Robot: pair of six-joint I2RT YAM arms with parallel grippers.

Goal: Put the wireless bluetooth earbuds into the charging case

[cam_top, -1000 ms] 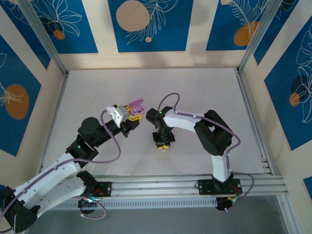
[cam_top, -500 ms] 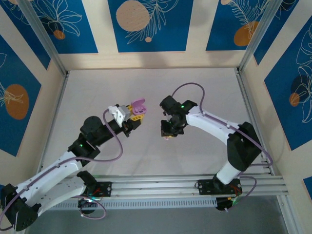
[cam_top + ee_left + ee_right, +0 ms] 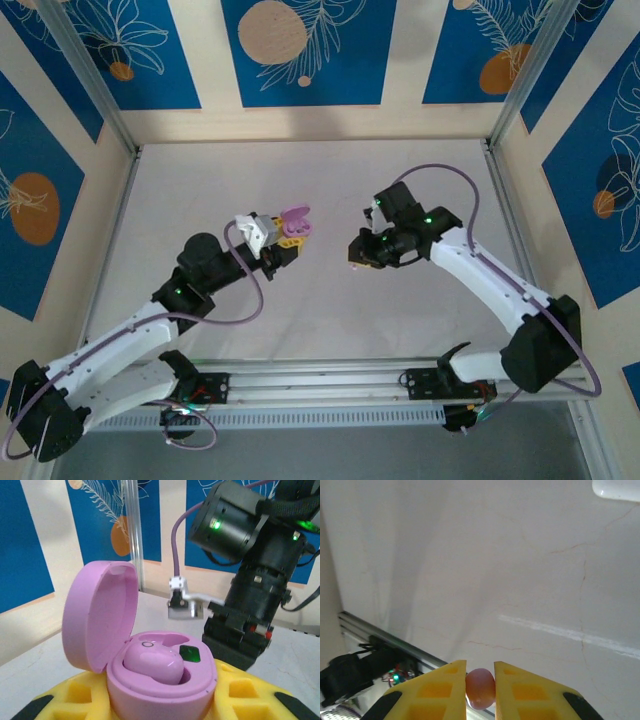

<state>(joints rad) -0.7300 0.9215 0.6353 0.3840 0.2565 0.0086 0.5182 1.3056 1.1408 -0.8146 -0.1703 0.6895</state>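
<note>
My left gripper (image 3: 160,707) is shut on the base of a lilac charging case (image 3: 162,687), held between its yellow fingers (image 3: 250,692). The case's lid (image 3: 100,615) stands open, and one lilac earbud (image 3: 152,664) lies in a socket beside a green light. From above, the case (image 3: 297,222) sits mid-table in the left gripper (image 3: 287,240). My right gripper (image 3: 356,254) hovers to its right, facing it across a small gap. In the right wrist view this gripper (image 3: 480,692) is shut on a small rounded lilac-pink earbud (image 3: 480,687).
The right arm's black wrist (image 3: 250,605) looms close behind the case in the left wrist view. A metal rail (image 3: 330,380) runs along the table's near edge, also seen below the right gripper (image 3: 390,642). Aluminium posts and blue-patterned walls (image 3: 300,50) enclose the white table (image 3: 300,170).
The right arm has swung from the table's middle to the right and farther back with the earbud, turning toward the case. The left gripper has shifted slightly right with the case.
</note>
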